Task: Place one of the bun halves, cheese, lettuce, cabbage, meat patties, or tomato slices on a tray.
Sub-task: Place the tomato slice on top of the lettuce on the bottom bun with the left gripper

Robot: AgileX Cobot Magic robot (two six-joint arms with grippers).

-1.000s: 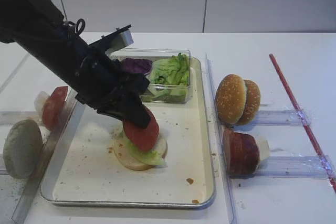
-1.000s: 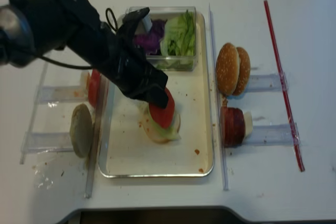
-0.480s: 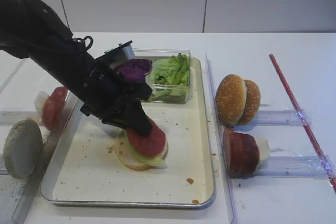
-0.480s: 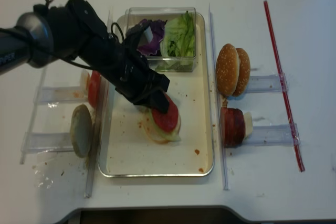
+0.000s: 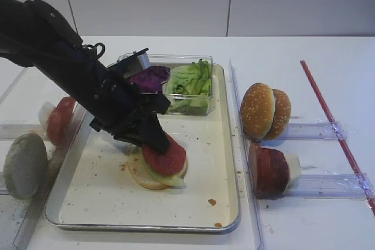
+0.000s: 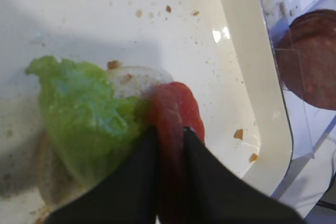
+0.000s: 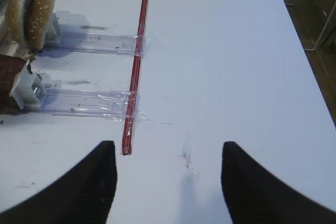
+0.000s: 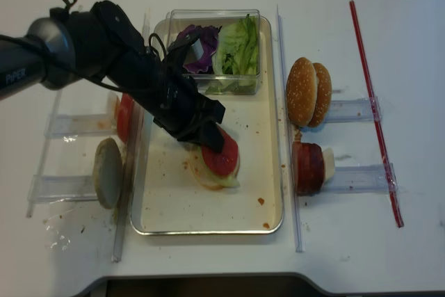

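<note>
Left end effector (image 6: 170, 145): pinched nearly shut on the edge of a tomato slice (image 5: 164, 157), low over the middle of the tray (image 5: 105, 203).
Tomato slice: lying on a lettuce (image 6: 84, 114) leaf that tops a pale bun half (image 5: 140, 177) at the tray's centre, the black fingers (image 6: 131, 182) either side of it.
Right end effector (image 7: 165, 182): jaws spread wide, holding nothing, above bare surface (image 7: 226, 77) toward the right edge.
Clear box (image 8: 212, 15): at the tray's far edge, with green and purple leaves.
Sesame buns (image 5: 265, 110): right of the tray, on edge.
Meat patties (image 5: 268, 171): nearer, just in front of the buns.
</note>
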